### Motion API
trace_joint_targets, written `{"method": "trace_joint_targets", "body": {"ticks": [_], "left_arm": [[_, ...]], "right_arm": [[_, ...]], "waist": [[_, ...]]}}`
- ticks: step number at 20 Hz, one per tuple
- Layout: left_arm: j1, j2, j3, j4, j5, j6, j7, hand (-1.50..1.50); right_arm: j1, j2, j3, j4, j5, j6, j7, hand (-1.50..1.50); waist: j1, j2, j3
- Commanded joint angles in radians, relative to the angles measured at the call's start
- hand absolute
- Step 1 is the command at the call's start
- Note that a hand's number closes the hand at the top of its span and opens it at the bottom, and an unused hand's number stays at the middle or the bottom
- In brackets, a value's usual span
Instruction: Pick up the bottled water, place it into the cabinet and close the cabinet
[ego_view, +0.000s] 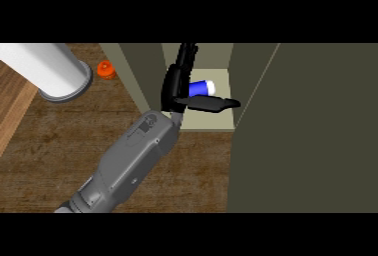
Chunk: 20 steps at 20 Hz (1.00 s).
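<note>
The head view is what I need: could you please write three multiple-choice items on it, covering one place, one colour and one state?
1. Where is the bottled water?
A. On the counter beside the white cylinder
B. Inside the cabinet, by the robot hand
C. On top of the cabinet door

2. What colour is the small object beside the white cylinder?
A. Green
B. Orange
C. Purple

3. In what state is the cabinet?
A. Open
B. Shut
C. Lying on its side

Answers:
1 B: the bottled water shows on the shelf of the cabinet, next to the robot hand.
2 B: the small object by the white cylinder is orange.
3 A: the cabinet door is swung aside, so the inside shows.
</note>
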Motion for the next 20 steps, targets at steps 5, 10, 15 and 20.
{"method": "trace_joint_targets", "body": {"ticks": [5, 10, 15, 20], "left_arm": [[0.251, 0.030, -0.122, -0.397, -0.038, 0.077, 0.112, -1.50], [0.450, 0.103, -0.184, -0.590, -0.062, 0.056, 0.101, -1.50], [0.611, 0.195, -0.226, -0.770, -0.074, 0.070, 0.122, -1.50], [0.692, 0.253, -0.198, -0.865, -0.072, 0.052, 0.105, -1.50]], "right_arm": [[0.038, 0.047, 0.041, -0.153, 0.036, -0.030, 0.049, -1.50], [-0.019, 0.002, 0.036, -0.136, 0.041, -0.042, 0.083, -1.50], [0.010, -0.081, 0.118, -0.133, 0.055, 0.062, 0.123, 1.50], [-0.029, -0.116, 0.195, -0.192, 0.093, 0.079, 0.162, 1.50]], "waist": [[0.006, -0.001, 0.000], [0.010, 0.004, 0.000], [0.016, 0.002, 0.000], [0.003, 0.005, -0.001]]}}
